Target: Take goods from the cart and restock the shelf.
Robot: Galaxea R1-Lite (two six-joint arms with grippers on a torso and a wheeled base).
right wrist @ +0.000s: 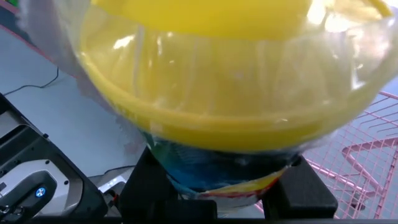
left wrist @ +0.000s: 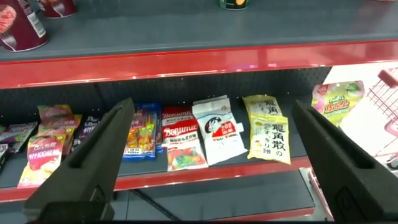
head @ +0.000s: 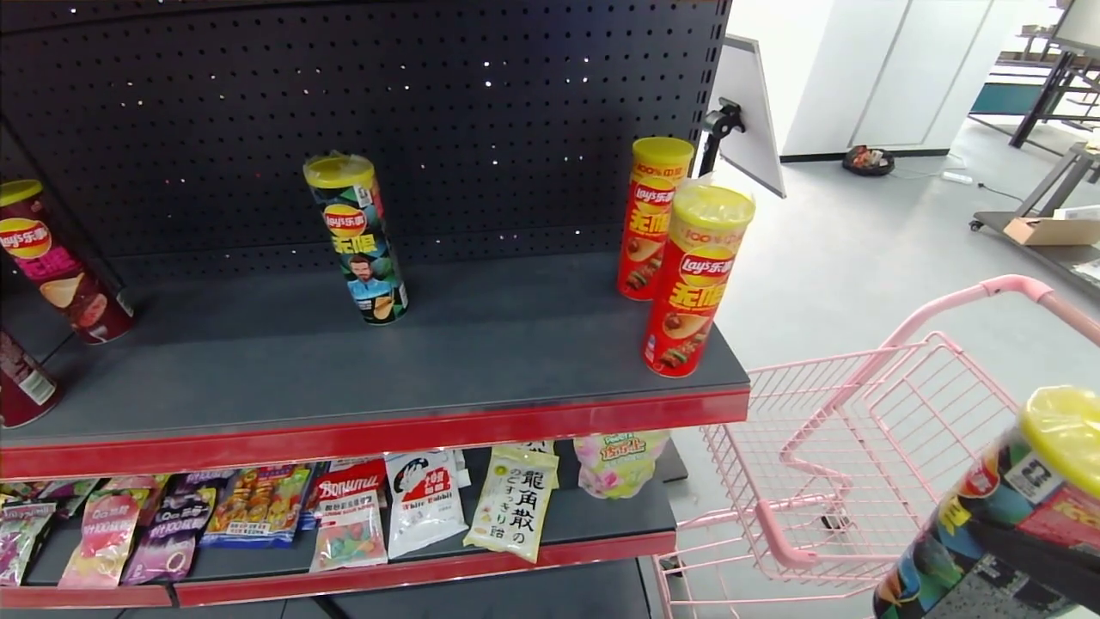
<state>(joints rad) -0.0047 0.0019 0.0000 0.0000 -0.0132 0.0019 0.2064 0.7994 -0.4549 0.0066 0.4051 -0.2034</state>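
Right gripper (right wrist: pixel 221 193): clamped on held can (head: pixel 988 507), dark fingers pressed on either side of its body, below the yellow lid.
Held can: multicoloured tube with clear wrap over the lid, tilted, at near right; pink wire visible past it from the right wrist.
Cart (head: pixel 859 447): pink wire basket with pink handle, right of shelf (head: pixel 516 344), on grey floor.
Shelf: dark top board with red front edge and pegboard back.
Green can (head: pixel 357 241): upright, left of centre on top board, toward the back.
Red cans (head: pixel 696 279): two, upright, at right end of top board, one just behind the other.
Maroon cans (head: pixel 51 258): two, at far left of top board, partly cut off.
Bags (head: pixel 344 507): row of snack packets lying on lower board.
Left gripper (left wrist: pixel 213 124): fingers wide apart, holding nothing, facing the lower board and its bags.
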